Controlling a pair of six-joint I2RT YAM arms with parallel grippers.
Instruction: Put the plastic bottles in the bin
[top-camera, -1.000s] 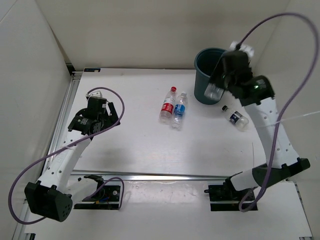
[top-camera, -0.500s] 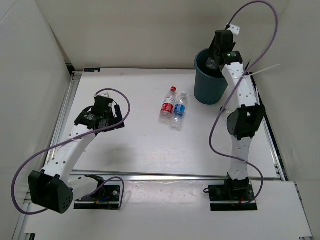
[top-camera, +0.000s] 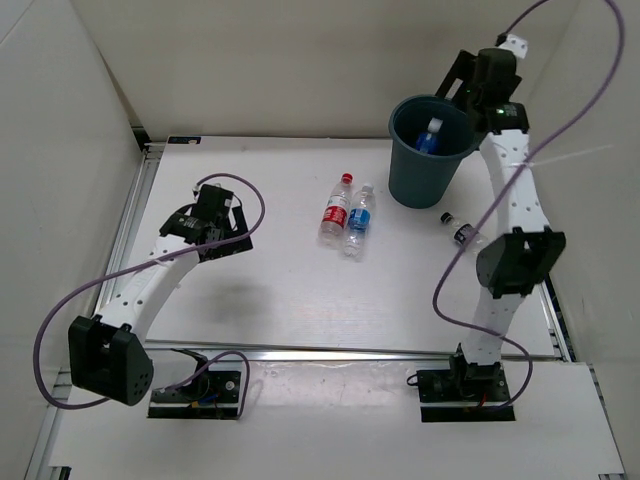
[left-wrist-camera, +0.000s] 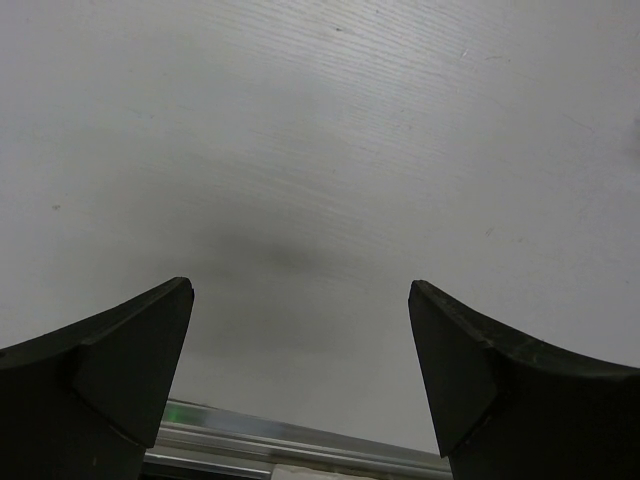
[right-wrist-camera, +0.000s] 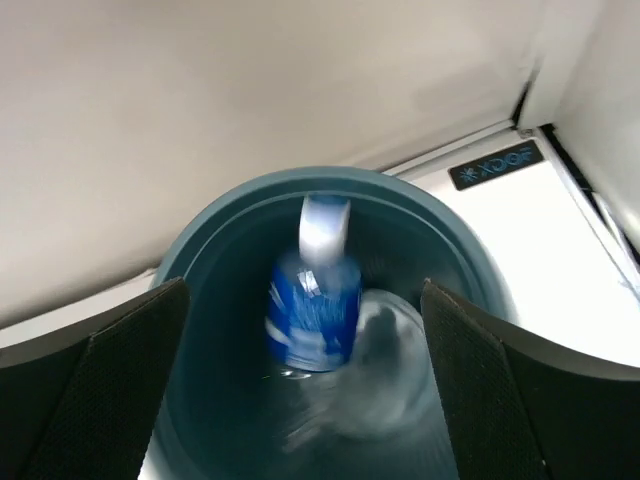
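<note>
- Rt arm has pulled back vs 0.5 s ago: then its pincer sat over the bin's mouth w/ a bottle in it; now the right pincer (right-wrist-camera: 302, 288) hangs by the rear-right rim, fingers spread wide w/ nothing between them.
- That blue-label bottle (top-camera: 430, 138) is now inside the bin (top-camera: 415, 185), loose, cap end up. The wrist view shows it motion-blurred.
- Lt arm has shifted a little down and to the right. The left pincer (left-wrist-camera: 300, 290) is also wide apart and holds nothing, above bare counter (top-camera: 300, 290).
- Dark-capped bottle (top-camera: 462, 233) is in sight again. The rt arm covered that spot 0.5 s ago. It lies on its side just right of the bin's foot, partly behind the arm.
- Unchanged: red-label bottle (top-camera: 337, 212) and second blue-label bottle (top-camera: 360, 222) lie side by side mid-counter, touching or nearly so, caps pointing away from the arm bases, a short gap left of the bin.
- Bin: smooth dark teal plastic, round, tapering downward, much wider than any bottle.
- Bottles: small, clear plastic cylinders. Red label goes w/ a red cap, blue labels w/ pale caps.
- Counter: white and matte, w/ faint streaky grain in the lt wrist view. A silver metal rail (left-wrist-camera: 300, 445) runs along its edge btw the fingers.
- Pincer fingers: black, wedge-shaped. The rt pair's inner faces show a fine woven texture, the lt pair's look plain and dull.
</note>
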